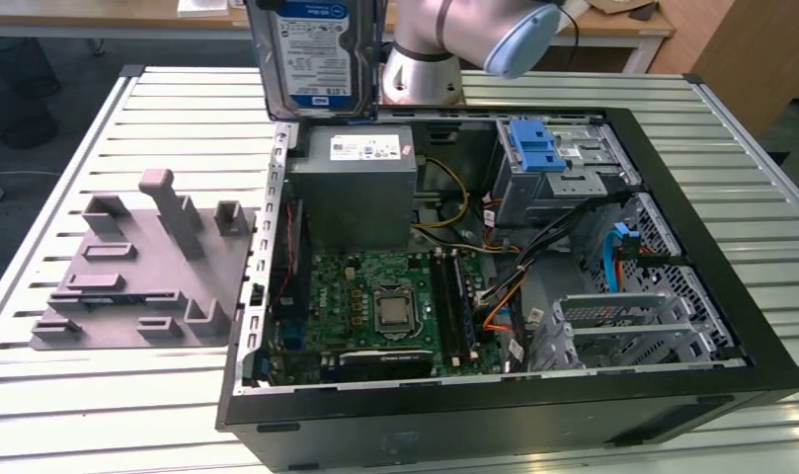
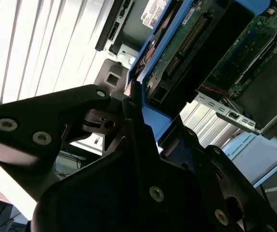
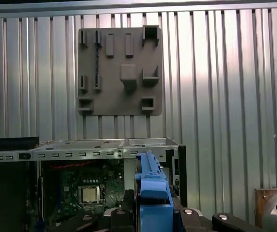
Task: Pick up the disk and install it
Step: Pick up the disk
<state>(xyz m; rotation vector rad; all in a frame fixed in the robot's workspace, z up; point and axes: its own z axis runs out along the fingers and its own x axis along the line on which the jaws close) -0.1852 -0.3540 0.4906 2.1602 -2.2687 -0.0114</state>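
Exterior view: the disk [image 1: 313, 54] is aloft, standing upright with its white-and-blue label facing the camera. It hangs just above the far edge of the open computer case [image 1: 505, 415], over the end of the power-supply box [image 1: 359, 183] toward the exterior view's left. Its lower edge is close to the case rim; contact cannot be confirmed. The arm [image 1: 458, 44] stands directly behind it. This view also records the drive cage [image 1: 557, 163] with its blue latch, toward the exterior view's right of the power-supply box, the motherboard [image 1: 379, 306] on the case floor, and the grey fixture plate [image 1: 142, 267] on the slatted table [image 1: 56, 395] beside the case.

Second wrist view: the gripper [image 2: 141, 113] is seen close up — black fingers [image 2: 133, 133] pressed against the blue carrier on both sides, so the jaws are clamped on the disk [image 2: 177, 43]. The disk's circuit-board underside and connector face this camera, a face the exterior view does not present.

First wrist view: the disk [image 3: 150, 191] shows edge-on as a blue carrier strip. Beyond it lie the motherboard [image 3: 85, 188] inside the case and the grey fixture plate [image 3: 119, 72], flat on the slatted table [image 3: 225, 96].
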